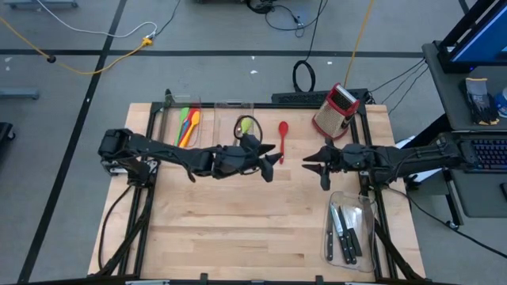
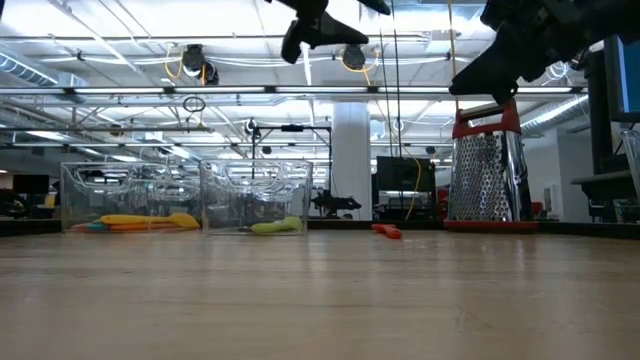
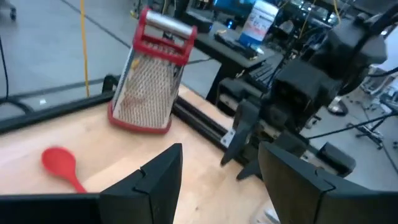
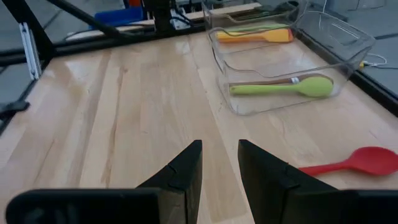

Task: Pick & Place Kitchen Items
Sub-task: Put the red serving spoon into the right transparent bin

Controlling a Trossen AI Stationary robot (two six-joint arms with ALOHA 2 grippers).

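Observation:
A red spoon [image 1: 283, 138] lies flat on the wooden table [image 1: 238, 229], far of centre; it also shows in the left wrist view [image 3: 59, 165] and the right wrist view [image 4: 354, 162]. My left gripper [image 1: 272, 158] hangs above the table just left of the spoon, open, with nothing between its fingers [image 3: 161, 180]. My right gripper [image 1: 315, 168] faces it from the right, also raised, its fingers [image 4: 186, 168] a narrow gap apart and empty. A green spoon [image 4: 286, 87] lies in a clear bin [image 1: 245, 127]. Yellow, orange and green utensils [image 1: 188, 125] lie in the bin beside it.
A red-and-silver box grater [image 1: 337, 111] stands upright at the far right, close behind my right arm. A clear bin [image 1: 348, 229] with black-handled knives sits at the near right. Bare wood stretches across the near left and the middle.

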